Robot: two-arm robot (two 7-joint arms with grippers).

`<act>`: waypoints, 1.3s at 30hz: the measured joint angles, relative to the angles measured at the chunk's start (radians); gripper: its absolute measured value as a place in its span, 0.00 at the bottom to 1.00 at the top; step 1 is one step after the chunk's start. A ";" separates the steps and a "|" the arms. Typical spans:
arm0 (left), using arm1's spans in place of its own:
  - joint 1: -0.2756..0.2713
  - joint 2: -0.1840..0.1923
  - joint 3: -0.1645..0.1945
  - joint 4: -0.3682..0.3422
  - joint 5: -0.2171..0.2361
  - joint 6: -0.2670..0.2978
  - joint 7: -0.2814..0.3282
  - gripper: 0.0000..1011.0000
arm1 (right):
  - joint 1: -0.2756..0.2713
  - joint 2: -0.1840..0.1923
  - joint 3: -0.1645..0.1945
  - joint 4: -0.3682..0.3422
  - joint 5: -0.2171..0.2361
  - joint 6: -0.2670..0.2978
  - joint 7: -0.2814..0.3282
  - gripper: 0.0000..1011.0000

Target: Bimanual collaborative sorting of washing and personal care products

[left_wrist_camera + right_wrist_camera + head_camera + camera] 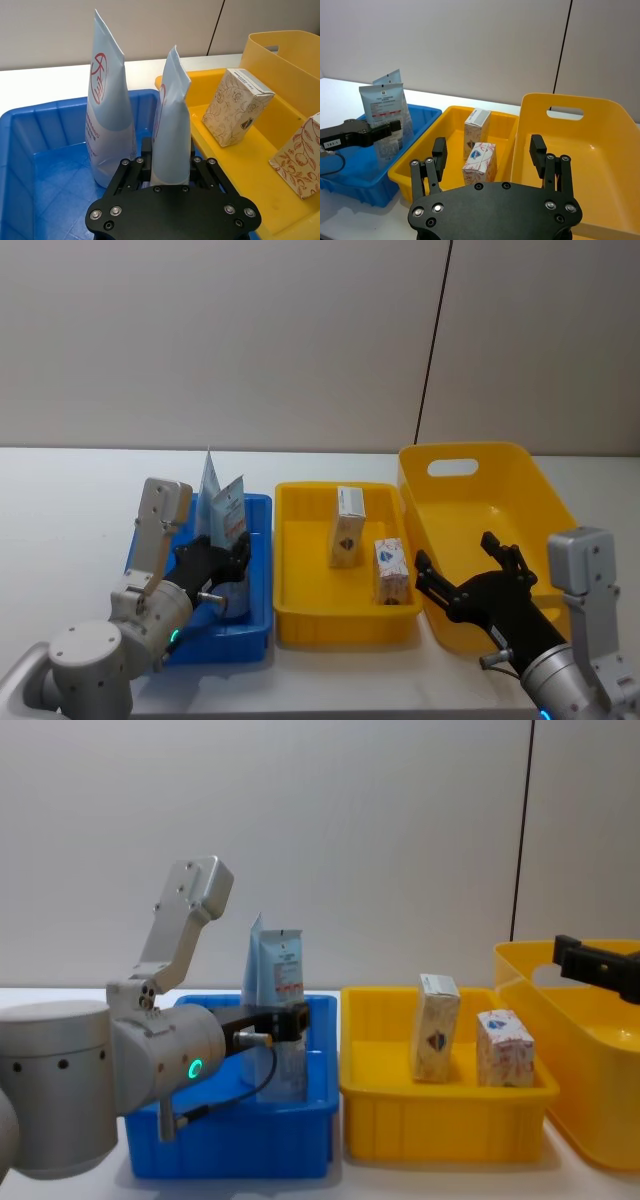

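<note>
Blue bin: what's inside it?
Two pale-blue tubes stand upright in the blue bin; the fingers of the left gripper clamp the nearer tube. Their bases and the floor beneath are covered. The right gripper hangs open by the large yellow bin.

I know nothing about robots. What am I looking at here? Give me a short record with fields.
Blue bin: holds two pale-blue tubes standing upright, the back tube and the front tube
Left gripper: reaching into the blue bin, fingers closed on the front tube
Small yellow tray: holds two cartons standing upright, the back carton and the front carton
Large yellow bin: to the right of the tray
Right gripper: fingers open, holding nothing, hovering at the large bin's left side
</note>
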 joint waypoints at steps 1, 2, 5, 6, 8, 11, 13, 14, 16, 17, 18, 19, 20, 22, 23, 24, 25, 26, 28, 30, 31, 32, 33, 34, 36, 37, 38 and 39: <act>0.000 0.000 0.000 0.000 0.000 0.000 -0.001 0.32 | 0.000 0.000 0.000 0.000 0.000 0.000 0.000 0.99; 0.000 0.001 0.000 -0.001 0.001 0.000 -0.002 0.32 | 0.000 0.000 0.000 0.000 0.000 0.000 0.000 0.99; 0.005 0.006 0.001 -0.010 0.003 -0.002 -0.008 0.30 | 0.000 0.000 0.000 0.000 0.000 0.000 0.000 0.99; 0.008 0.010 0.001 -0.017 0.004 -0.006 -0.014 0.30 | 0.000 0.000 0.000 0.000 0.000 0.000 0.000 0.99; 0.015 0.017 -0.001 -0.030 0.005 -0.017 -0.023 0.30 | 0.000 0.000 0.000 0.000 0.000 0.000 0.000 0.99; 0.023 0.025 -0.006 -0.046 0.004 -0.030 -0.033 0.29 | 0.000 0.000 0.000 0.000 0.000 0.000 0.000 0.99; 0.029 0.029 -0.010 -0.057 0.002 -0.041 -0.042 0.29 | 0.000 0.000 0.000 0.000 0.000 0.000 0.000 0.99; 0.035 0.034 -0.014 -0.068 0.000 -0.051 -0.049 0.29 | 0.000 0.000 0.000 0.000 0.000 0.000 0.000 0.99; 0.041 0.039 -0.018 -0.080 -0.003 -0.062 -0.057 0.29 | 0.000 0.000 0.000 0.000 0.000 0.000 0.000 0.99; 0.048 0.045 -0.024 -0.096 -0.008 -0.075 -0.066 0.29 | 0.000 0.000 0.000 0.000 0.000 0.000 0.000 0.99; 0.051 0.048 -0.027 -0.102 -0.009 -0.078 -0.068 0.29 | 0.000 0.000 0.000 0.000 0.000 0.000 0.000 0.99; 0.058 0.053 -0.032 -0.116 -0.013 -0.091 -0.077 0.29 | 0.000 0.000 0.000 0.000 0.000 0.000 0.000 0.99; 0.060 0.056 -0.035 -0.125 -0.016 -0.097 -0.082 0.29 | 0.000 0.000 0.000 0.000 0.000 0.000 0.000 0.99; 0.067 0.063 -0.043 -0.145 -0.023 -0.116 -0.097 0.29 | 0.000 0.000 0.000 0.000 0.000 0.000 0.000 0.99; 0.070 0.066 -0.047 -0.153 -0.026 -0.121 -0.103 0.28 | 0.000 0.000 0.000 0.000 0.000 0.000 0.000 0.99; 0.073 0.070 -0.052 -0.165 -0.033 -0.134 -0.117 0.29 | 0.000 0.000 0.000 0.000 0.000 0.000 0.000 0.99; 0.075 0.072 -0.054 -0.171 -0.036 -0.139 -0.124 0.29 | 0.000 0.000 0.000 0.000 0.000 0.000 0.000 0.99; 0.076 0.074 -0.057 -0.178 -0.039 -0.143 -0.131 0.29 | 0.000 0.000 0.000 0.000 0.000 0.000 0.000 0.99; 0.078 0.079 -0.062 -0.190 -0.050 -0.156 -0.153 0.29 | 0.000 0.000 0.000 0.000 0.000 0.000 0.000 0.99; 0.078 0.082 -0.064 -0.196 -0.060 -0.165 -0.172 0.29 | 0.000 0.000 0.000 0.000 0.000 0.000 0.000 0.99; 0.078 0.084 -0.066 -0.202 -0.069 -0.172 -0.189 0.28 | 0.000 0.000 0.000 0.000 0.000 0.000 0.000 0.99; 0.078 0.084 -0.066 -0.202 -0.069 -0.172 -0.189 0.28 | 0.000 0.000 0.000 0.000 0.000 0.000 0.000 0.99; 0.077 0.086 -0.067 -0.205 -0.079 -0.178 -0.209 0.28 | 0.000 0.000 0.000 0.000 0.000 0.000 0.000 0.99; 0.076 0.087 -0.067 -0.207 -0.083 -0.181 -0.218 0.29 | 0.000 0.000 0.000 0.000 0.000 0.000 0.000 0.99; 0.073 0.089 -0.067 -0.208 -0.097 -0.188 -0.246 0.29 | 0.000 0.000 0.000 0.000 0.000 0.000 0.000 0.99; 0.069 0.090 -0.066 -0.208 -0.106 -0.191 -0.265 0.28 | 0.000 0.000 0.000 0.000 0.000 0.000 0.000 0.99; 0.069 0.090 -0.066 -0.208 -0.106 -0.191 -0.265 0.29 | 0.000 0.000 0.000 0.000 0.000 0.000 0.000 0.99; 0.066 0.091 -0.065 -0.208 -0.118 -0.194 -0.286 0.29 | 0.000 0.000 0.000 0.000 0.000 0.000 0.000 0.99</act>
